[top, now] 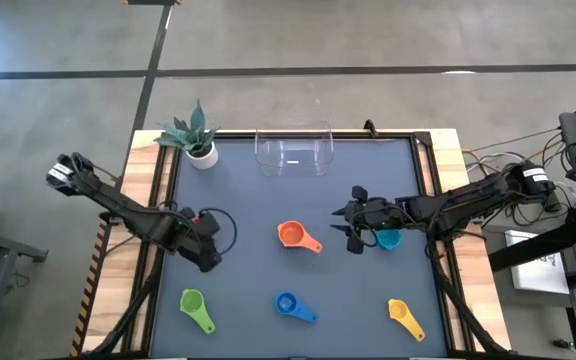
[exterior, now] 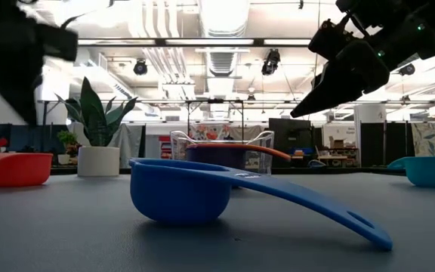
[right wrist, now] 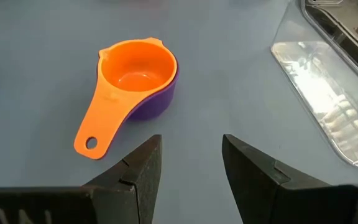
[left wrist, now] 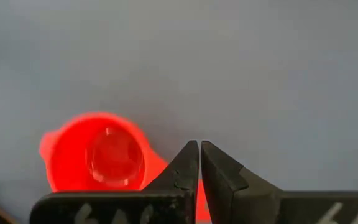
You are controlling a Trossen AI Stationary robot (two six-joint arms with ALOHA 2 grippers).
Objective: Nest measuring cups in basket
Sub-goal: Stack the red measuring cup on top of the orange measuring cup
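- The left gripper (left wrist: 199, 163) was clenched with nothing between its fingers, hovering beside the small red plastic measuring cup (left wrist: 98, 155), mostly hidden under the arm from above.
- The right gripper (right wrist: 191, 162) was spread, facing the orange cup (right wrist: 129, 84) nested in a purple one (right wrist: 157, 99) (barely showing).
- Seven cups counted; the teal one (top: 388, 239) sat partly under the right arm.
- The clear plastic rectangular basket (top: 294, 150) held none.

Purple cup (right wrist: 157, 99) mostly under orange cup (right wrist: 126, 84)

The table (top: 368, 300) has a dark grey-blue top with a pale wood edge. The cups on it are orange (top: 292, 235) nested in purple (right wrist: 157, 99), red (left wrist: 95, 152), teal (top: 388, 240), green (top: 192, 303), blue (top: 286, 303) and yellow (top: 399, 310). The basket (top: 294, 150) is clear. The plant (top: 188, 130) is green in a white pot (top: 204, 156).
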